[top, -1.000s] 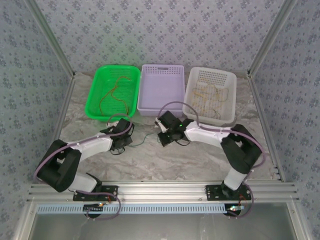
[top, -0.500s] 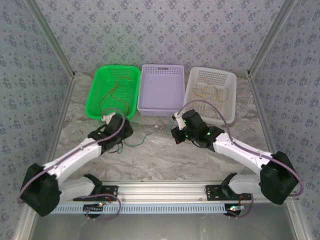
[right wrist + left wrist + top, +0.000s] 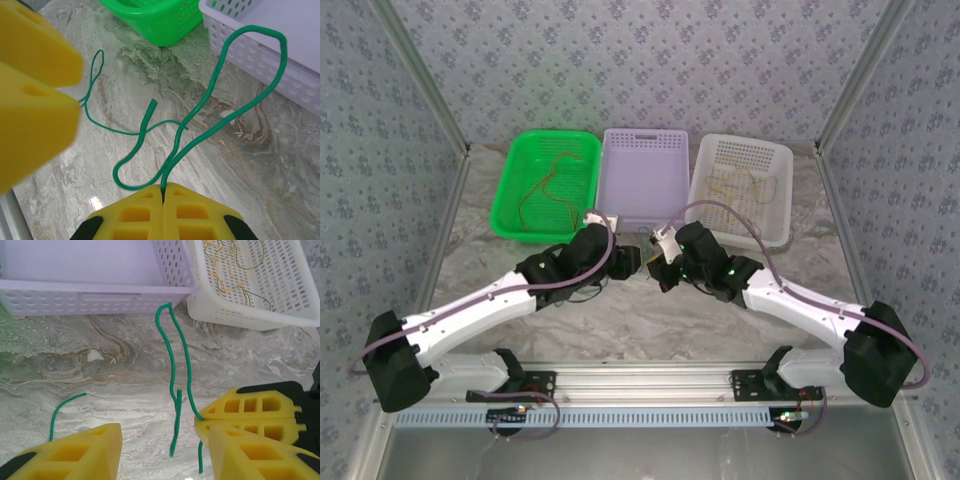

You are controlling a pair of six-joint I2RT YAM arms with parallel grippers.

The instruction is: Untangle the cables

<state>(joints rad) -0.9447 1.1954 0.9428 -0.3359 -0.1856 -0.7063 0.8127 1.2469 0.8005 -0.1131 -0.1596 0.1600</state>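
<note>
A thick green cable (image 3: 220, 95) loops up from my right gripper (image 3: 163, 187), which is shut on it well above the marble table. In the left wrist view the same cable (image 3: 172, 355) rises in a tall loop, and one end hangs loose between the fingers of my open left gripper (image 3: 165, 437). The right gripper's fingers (image 3: 250, 410) sit close beside my left one. A thinner green cable (image 3: 107, 127) lies on the table and runs toward the left gripper's fingers (image 3: 35, 75). From above, the left gripper (image 3: 625, 262) and the right gripper (image 3: 657, 265) nearly meet in front of the purple basket.
Three baskets stand in a row at the back. The green basket (image 3: 510, 195) holds an orange-brown cable (image 3: 545, 190). The purple basket (image 3: 642, 215) is in the middle. The white basket (image 3: 775, 200) holds tangled yellow and green cables (image 3: 735, 190). Metal frame posts flank the table.
My left arm has swung right to the table's centre and its gripper has opened. My right arm stretched out, lifting the green cable while staying shut on it.
</note>
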